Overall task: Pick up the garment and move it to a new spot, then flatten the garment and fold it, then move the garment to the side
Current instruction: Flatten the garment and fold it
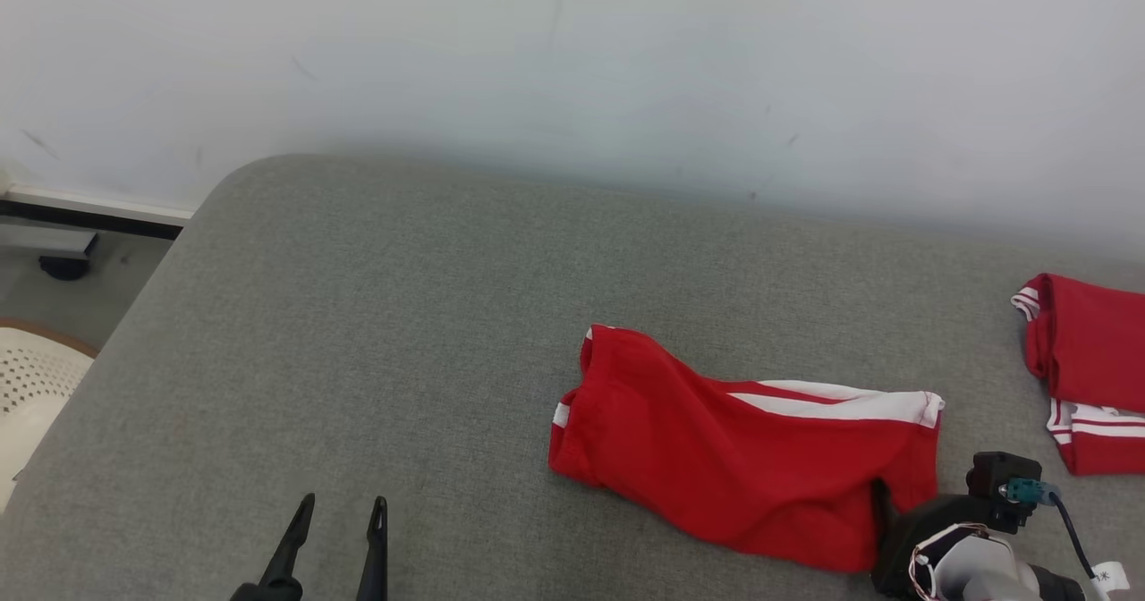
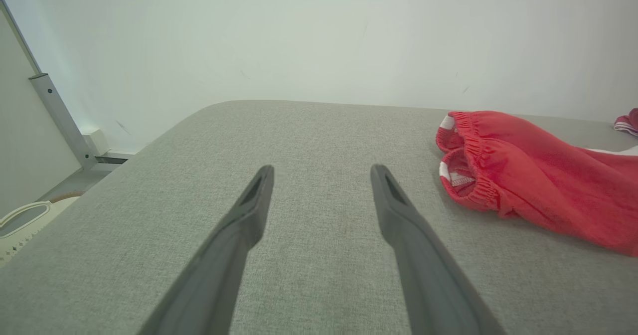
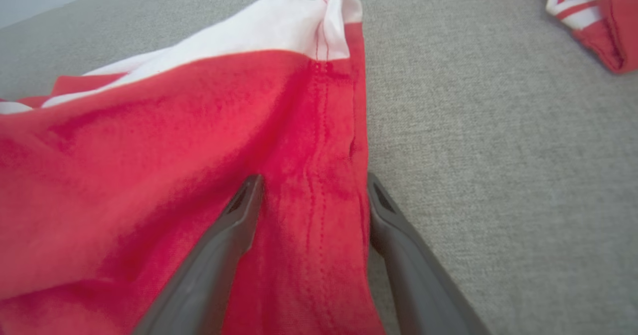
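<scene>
Lengthwise: the red knit shorts with white side stripes [image 1: 742, 467] lie with their long axis across the head view, slightly slanted. The gathered waistband points toward the robot's left and a little farther back, and the leg hem points toward its right.
Place: they rest on the grey fabric-covered bench [image 1: 376, 315], right of its middle, in front of the right arm.
Look: the elastic waistband is puckered and gapes open, with white trim inside. A white stripe runs along the far edge to the hem. The cloth is rumpled, not flat.
Right jaws: the right gripper [image 3: 315, 180] is spread wide and straddles the stitched hem corner. One finger lies over red cloth, the other at the cloth's edge. The jaws are not clamped.
Left jaws: the left gripper [image 1: 344, 501] is released and spread wide over bare bench, well apart from the waistband.
Open room: bare grey fabric stretches left of the shorts and behind them, as far as the white wall [image 1: 572, 64]. The bench's far left corner is rounded.
Right side: a folded red garment with white stripes [image 1: 1087, 359] lies at the view's edge, with a strip of bare bench between it and the hem.
Past the left edge: a cream perforated object [image 1: 36, 386] sits lower down.
</scene>
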